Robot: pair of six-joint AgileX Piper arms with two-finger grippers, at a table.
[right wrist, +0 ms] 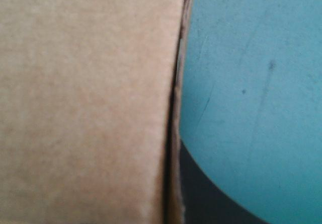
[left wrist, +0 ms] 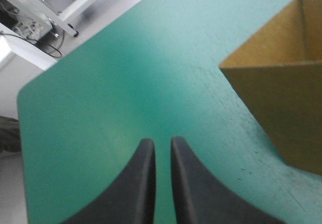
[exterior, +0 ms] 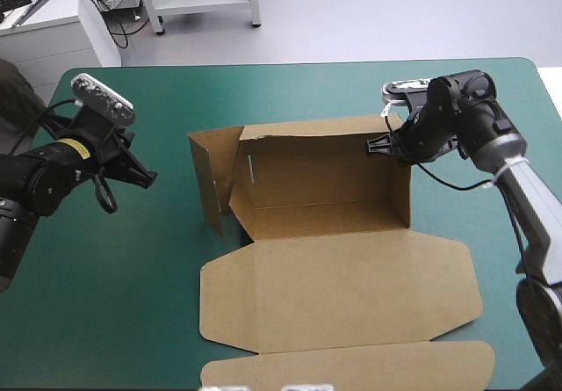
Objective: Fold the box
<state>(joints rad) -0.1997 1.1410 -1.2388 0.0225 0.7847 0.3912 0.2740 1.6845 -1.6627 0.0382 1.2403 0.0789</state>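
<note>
- Centrally on the teal-green cover (exterior: 114, 277) sits the box (exterior: 316, 176), an open tray of brown board with its far wall and its right wall (exterior: 397, 193) standing upright.
- The left side wall (exterior: 211, 176) is not tucked in. It stands swung outward from the tray's far left corner, at an angle to the rest.
- The lid (exterior: 338, 290) lies flat on the cover, reaching from the tray's near edge toward the near edge of the table. Its long tuck flap (exterior: 351, 365) lies flat beyond it, at the table's near edge.
- The right gripper (exterior: 379, 145) is at the far end of the right wall, close to the tray's far right corner, reaching in from the right side of the table.
- In the right wrist view the brown board fills one side and the wall's thin edge runs straight up the middle. One black finger (right wrist: 201, 194) lies tight against the wall's outer face, over the cover. The other finger is hidden behind the board, so the gripper reads as clamped on the wall.
- The left gripper (exterior: 147, 178) hangs over bare cover well to the left of the box, pointing toward it and touching nothing.
- In the left wrist view its two fingers stand drawn together with only a thin slit between them and nothing held. A corner of the box shows ahead and off to one side, apart from the fingertips.
</note>
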